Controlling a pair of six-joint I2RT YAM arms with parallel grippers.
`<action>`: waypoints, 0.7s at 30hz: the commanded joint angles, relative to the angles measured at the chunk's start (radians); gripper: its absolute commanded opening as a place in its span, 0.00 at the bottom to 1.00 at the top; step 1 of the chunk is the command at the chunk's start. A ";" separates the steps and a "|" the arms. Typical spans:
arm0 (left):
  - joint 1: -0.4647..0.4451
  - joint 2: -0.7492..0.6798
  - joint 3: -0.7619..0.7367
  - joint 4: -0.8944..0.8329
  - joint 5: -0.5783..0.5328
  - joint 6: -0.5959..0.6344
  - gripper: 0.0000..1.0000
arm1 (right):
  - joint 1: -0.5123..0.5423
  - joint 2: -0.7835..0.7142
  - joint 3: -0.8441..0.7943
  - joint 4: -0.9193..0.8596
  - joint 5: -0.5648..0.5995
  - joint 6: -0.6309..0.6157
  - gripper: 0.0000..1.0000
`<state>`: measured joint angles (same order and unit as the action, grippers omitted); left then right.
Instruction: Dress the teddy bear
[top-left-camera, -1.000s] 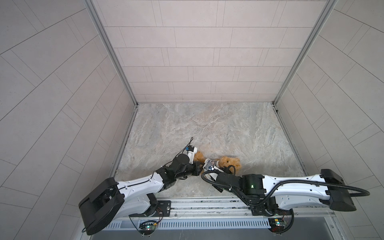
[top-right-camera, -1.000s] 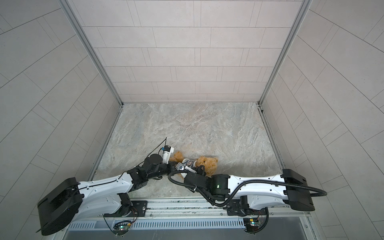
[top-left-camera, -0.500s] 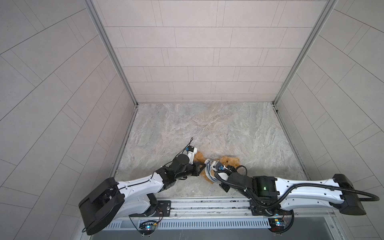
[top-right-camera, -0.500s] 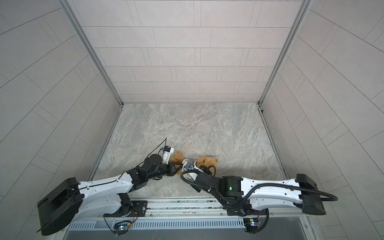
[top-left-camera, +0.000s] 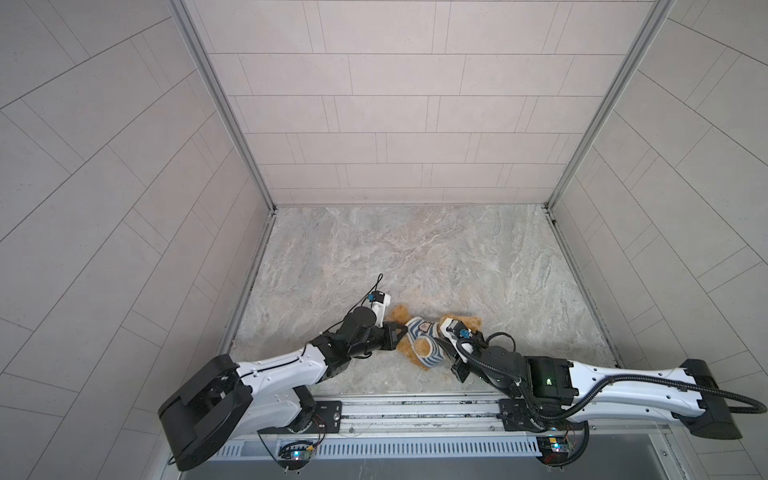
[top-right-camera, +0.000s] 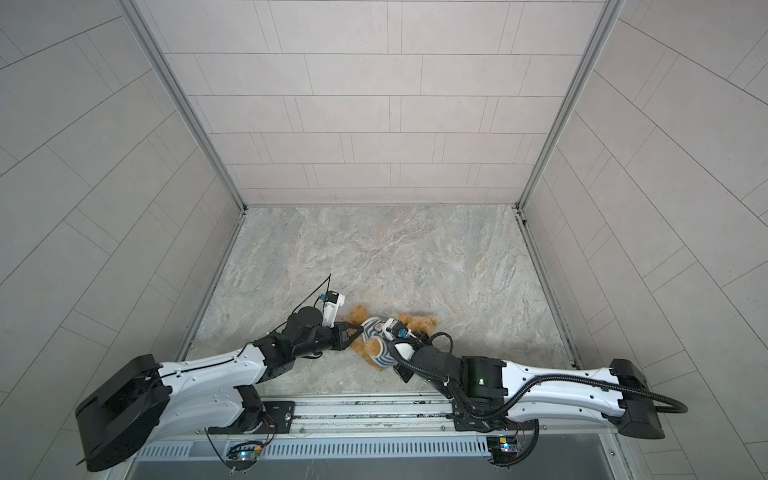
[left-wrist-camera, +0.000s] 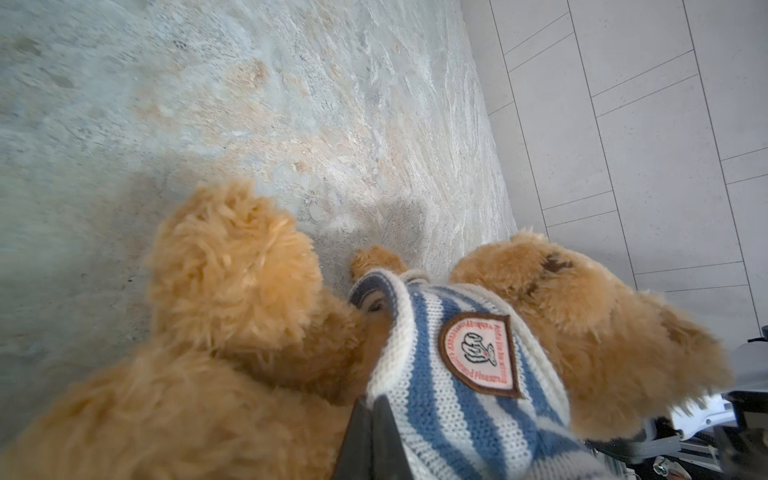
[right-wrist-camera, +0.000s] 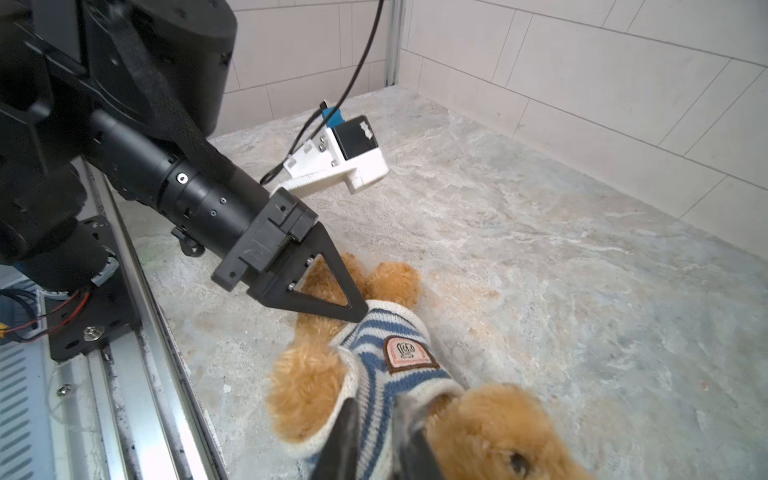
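Close to the near edge of the marble table (top-left-camera: 415, 249), about midway between left and right, the teddy bear (top-left-camera: 467, 322) is seen lying with its head to the right and its legs to the left. Its torso is enclosed by the striped shirt (top-left-camera: 424, 330), whose badge (left-wrist-camera: 478, 353) is turned upward, and one arm is pushed out through a sleeve hole. The shirt's lower hem is pinched by the closed left gripper (right-wrist-camera: 357, 311). At the collar, knit is straddled by the slightly parted jaws of the right gripper (right-wrist-camera: 376, 415); whether it is gripped cannot be told. Just near of the bear the metal rail (top-left-camera: 415, 409) is met. Bare marble is left open far, left and right, up to the tiled walls (top-left-camera: 395, 124).
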<state>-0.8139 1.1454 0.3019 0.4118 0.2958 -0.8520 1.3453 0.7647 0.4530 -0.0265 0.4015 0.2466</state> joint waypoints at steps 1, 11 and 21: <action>0.007 -0.003 -0.009 0.001 0.002 0.011 0.00 | -0.003 0.039 0.045 0.006 -0.015 -0.015 0.34; 0.006 0.001 -0.022 0.048 0.017 -0.020 0.00 | 0.011 0.214 0.159 -0.045 -0.120 -0.065 0.46; 0.006 -0.001 -0.023 0.056 0.020 -0.028 0.00 | 0.025 0.307 0.228 -0.138 -0.049 -0.069 0.46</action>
<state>-0.8135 1.1454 0.2909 0.4450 0.3149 -0.8761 1.3621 1.0603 0.6575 -0.1177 0.3141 0.1875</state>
